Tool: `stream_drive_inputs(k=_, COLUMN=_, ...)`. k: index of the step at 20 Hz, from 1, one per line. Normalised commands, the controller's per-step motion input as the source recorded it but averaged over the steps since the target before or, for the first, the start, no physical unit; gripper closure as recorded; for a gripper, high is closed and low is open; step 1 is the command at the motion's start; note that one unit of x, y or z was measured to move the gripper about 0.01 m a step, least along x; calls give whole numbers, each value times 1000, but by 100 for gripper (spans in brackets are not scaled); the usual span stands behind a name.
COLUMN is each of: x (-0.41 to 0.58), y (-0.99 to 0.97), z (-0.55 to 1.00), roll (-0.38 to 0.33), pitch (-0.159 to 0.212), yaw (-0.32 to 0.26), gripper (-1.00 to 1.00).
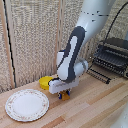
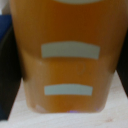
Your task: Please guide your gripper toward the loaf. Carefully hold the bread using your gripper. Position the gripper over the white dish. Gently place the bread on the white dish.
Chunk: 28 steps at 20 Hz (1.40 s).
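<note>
The bread [image 2: 67,70] is a golden-orange oblong piece with two pale stripes, and it fills the wrist view. In the exterior view only a bit of orange [image 1: 63,93] shows between the blue fingertips. My gripper [image 1: 63,95] is down at the table surface, just to the exterior view's right of the white dish [image 1: 26,104], and is closing on the bread. Dark fingers [image 2: 6,75] flank its sides. The white dish with its patterned rim lies flat and has nothing on it.
A yellow bowl [image 1: 46,81] stands right behind the gripper, near the wall. A black wire-rack appliance [image 1: 113,54] sits at the back on the exterior view's right. A woven screen forms the back wall.
</note>
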Motion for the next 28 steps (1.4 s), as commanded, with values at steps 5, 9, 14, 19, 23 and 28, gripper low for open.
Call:
stream_drive_inputs(k=5, x=57, y=136, z=920, roll=15, pitch=0, yaw=0, gripper=100)
stream_drive_inputs(k=9, x=246, y=200, z=1000, roll=0, pitch=0, yaw=0, gripper=100)
stream_drive_inputs(k=14, x=360, y=333, z=943, roll=0, pitch=5, yaw=16, gripper=100)
stream_drive_inputs(k=19, x=430, y=759, z=571, roll=0, pitch=97, yaw=44, gripper=100)
stream_drive_inputs(k=23, x=341, y=904, z=339, roll=0, pitch=105, yaw=34, gripper=100)
stream_drive_inputs(k=28, x=323, y=933, z=74, roll=0, pitch=128, yaw=28, gripper=100)
